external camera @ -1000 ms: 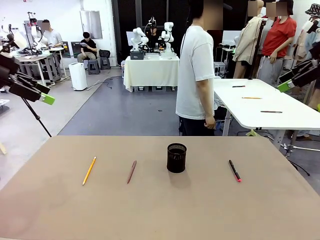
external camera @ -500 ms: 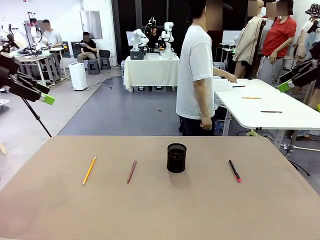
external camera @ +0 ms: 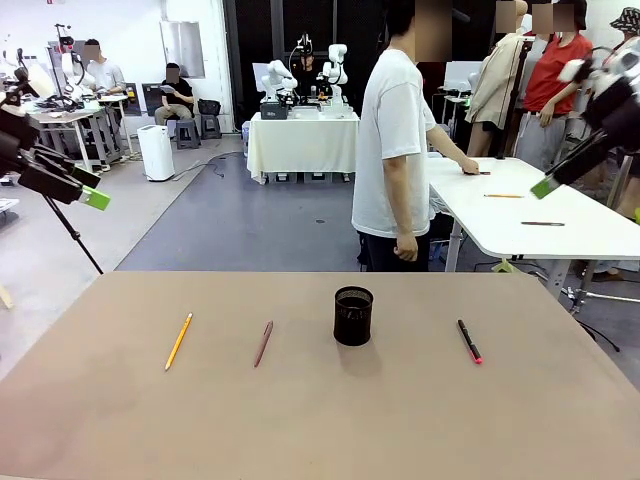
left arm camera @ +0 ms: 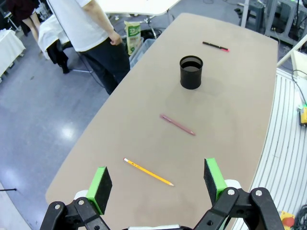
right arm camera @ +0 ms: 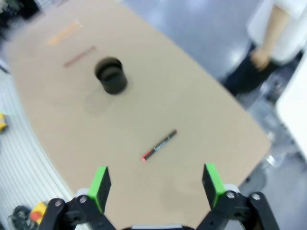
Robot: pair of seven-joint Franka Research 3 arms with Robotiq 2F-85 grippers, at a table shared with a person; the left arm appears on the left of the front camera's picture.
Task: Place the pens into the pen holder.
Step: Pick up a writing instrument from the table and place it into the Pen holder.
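Currently both arms are raised off the tan counter (external camera: 320, 425) with nothing in their grasp. Left end effector (left arm camera: 157, 181): green pads spread wide, nothing between them. It hangs high beyond the counter's left edge, and its wrist view looks down the length of the counter. Right end effector (right arm camera: 156, 182): fingers likewise spread wide and holding nothing. It is up beyond the counter's right side, and it appears blurred in the front view. Pen holder (external camera: 353, 316): upright near the middle of the counter, slightly toward the far side, round rim up. Three writing sticks lie flat on the bare surface, all outside the holder and well apart from one another. The yellow pencil (external camera: 178, 341) is farthest to the robot's left. The reddish-brown pen (external camera: 263, 343) lies between that pencil and the holder, touching neither. The black pen (external camera: 469, 341), which has a red tip, lies to the robot's right of the holder. Neither end effector touches any stick or the holder. A person (external camera: 395, 140) in a white T-shirt stands at the far edge, turned sideways. One hand hangs at the hip and the other reaches onto a white table (external camera: 590, 240) behind.
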